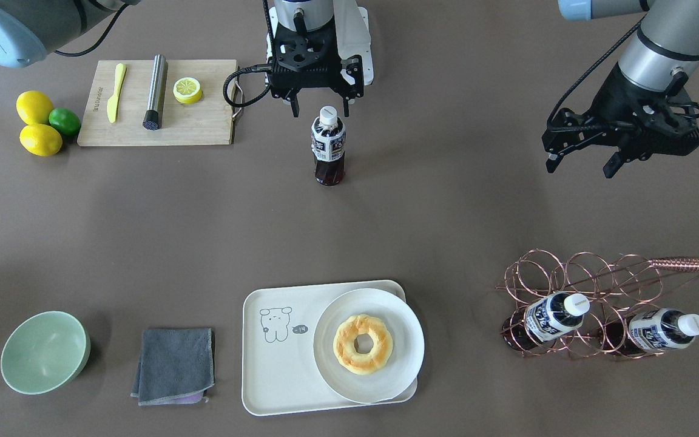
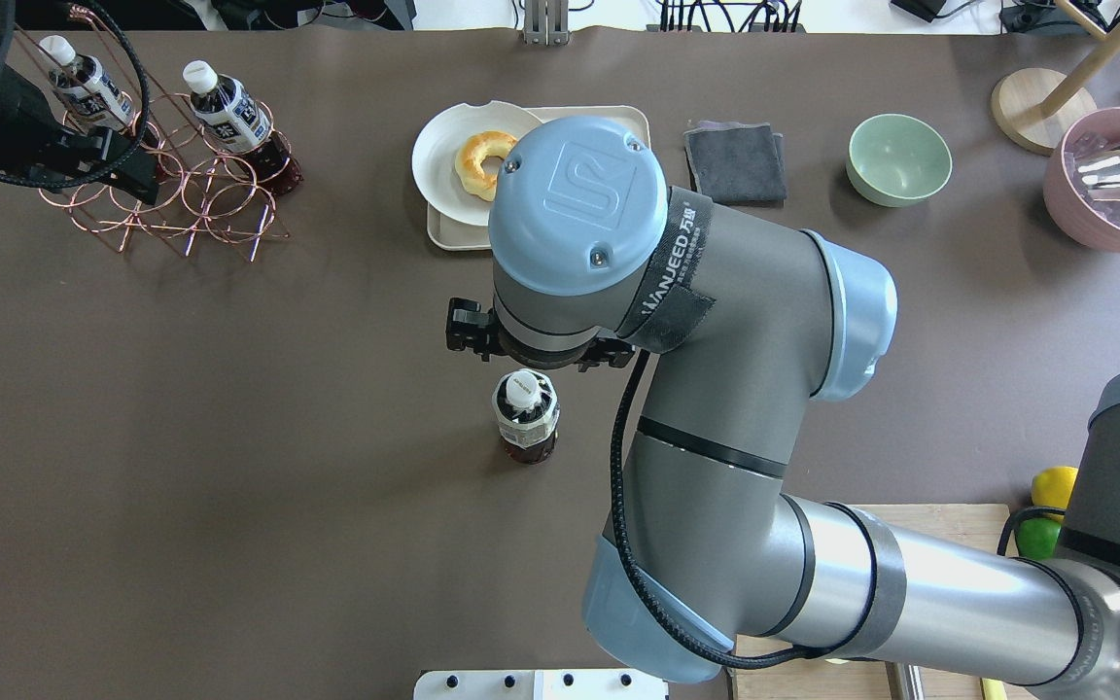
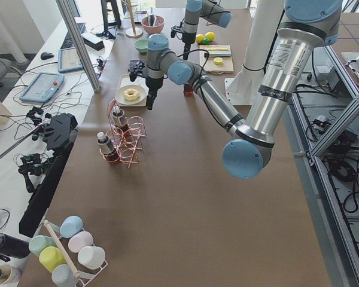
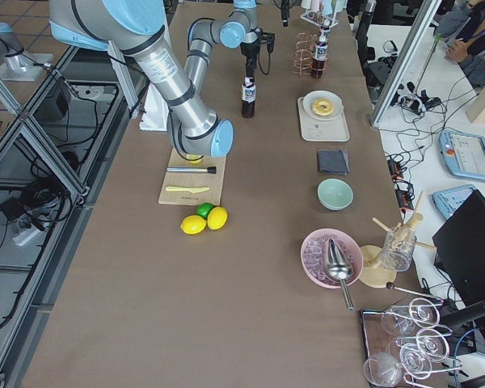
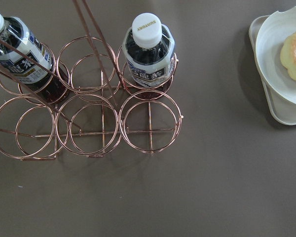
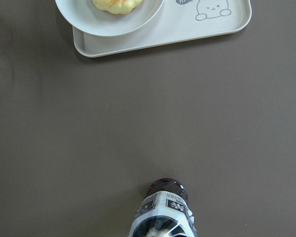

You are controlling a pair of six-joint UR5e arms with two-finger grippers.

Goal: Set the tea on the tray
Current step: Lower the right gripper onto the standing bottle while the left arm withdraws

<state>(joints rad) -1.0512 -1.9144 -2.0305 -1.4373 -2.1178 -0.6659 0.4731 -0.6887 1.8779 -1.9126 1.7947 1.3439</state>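
The tea bottle (image 1: pixel 329 152) stands upright on the bare table near the robot's side, with a white cap and a dark-blue-and-white label; it also shows in the overhead view (image 2: pixel 526 416) and the right wrist view (image 6: pixel 163 217). My right gripper (image 1: pixel 320 110) hangs open just above its cap, apart from it. The cream tray (image 1: pixel 276 376) with the bear drawing lies across the table and carries a round plate (image 1: pixel 407 328) with a doughnut. My left gripper (image 1: pixel 581 167) is open and empty, above the table near the wire rack.
A copper wire rack (image 1: pixel 592 279) holds two alike bottles (image 1: pixel 553 315) (image 1: pixel 665 328). A wooden cutting board (image 1: pixel 204 121) with a knife, a metal rod and a lemon half lies beside the gripper. Lemons and a lime (image 1: pixel 64 120), a green bowl (image 1: pixel 46 352) and a grey cloth (image 1: pixel 175 364) sit around.
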